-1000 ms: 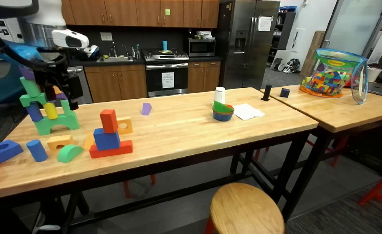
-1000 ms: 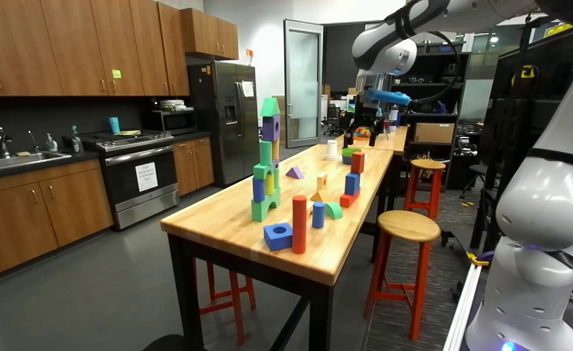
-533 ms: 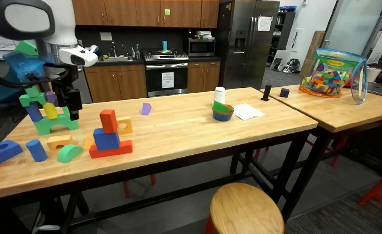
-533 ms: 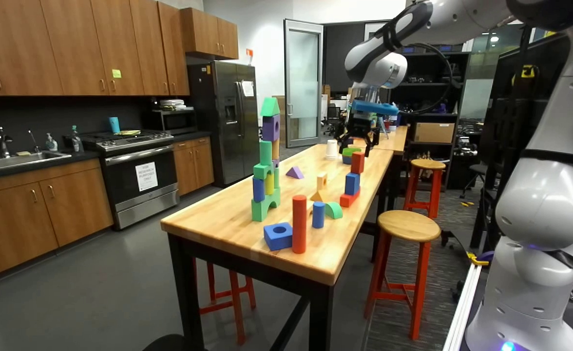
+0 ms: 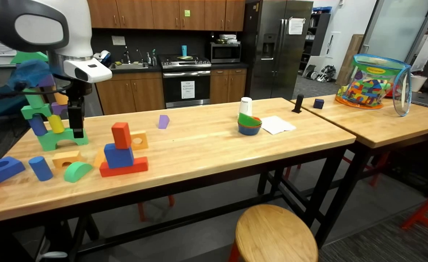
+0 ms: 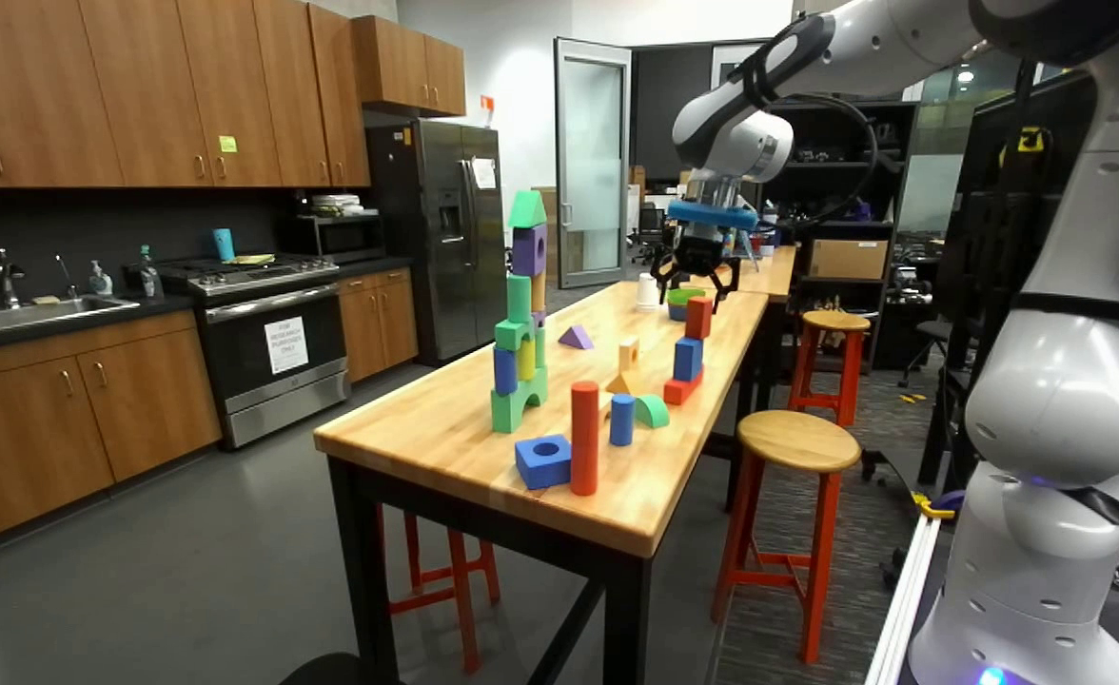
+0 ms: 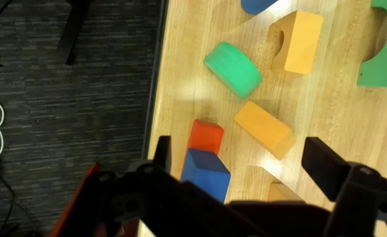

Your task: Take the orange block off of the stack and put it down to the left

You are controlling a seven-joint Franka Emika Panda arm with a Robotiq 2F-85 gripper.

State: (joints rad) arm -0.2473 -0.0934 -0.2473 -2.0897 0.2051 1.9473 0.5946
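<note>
Along the front of a long wooden table (image 5: 206, 145) in this kitchen, past the round stool (image 5: 276, 233) nearest to us, we find the stack (image 5: 119, 153): a red slab (image 5: 140, 165) lying flat, a blue cube (image 5: 118, 156) resting on it and, in both exterior views, the orange block (image 5: 121, 135) standing upright on the cube. Near it we see a green half-round (image 5: 78, 171) and a blue cylinder (image 5: 41, 168), with a yellow arch (image 5: 67, 158) a little behind them. The gripper (image 7: 239, 154) hangs over the table, clear of the orange block, and in the wrist view its fingers (image 7: 325, 168) are spread wide, the blue cube and one end of the slab in sight between them. Behind it, in an exterior view, rises the tall multicoloured tower (image 5: 39, 111), and a purple block (image 5: 163, 122) sits near the table's back edge. Farther along we meet nested bowls (image 5: 249, 130), a white cup (image 5: 246, 106) and white paper (image 5: 278, 124); past those, a second table (image 5: 381, 123) bears a see-through bin (image 5: 379, 71) of toy blocks (image 5: 372, 89), and at the back we have the stove (image 5: 186, 82) and a dark refrigerator (image 5: 277, 54)
</note>
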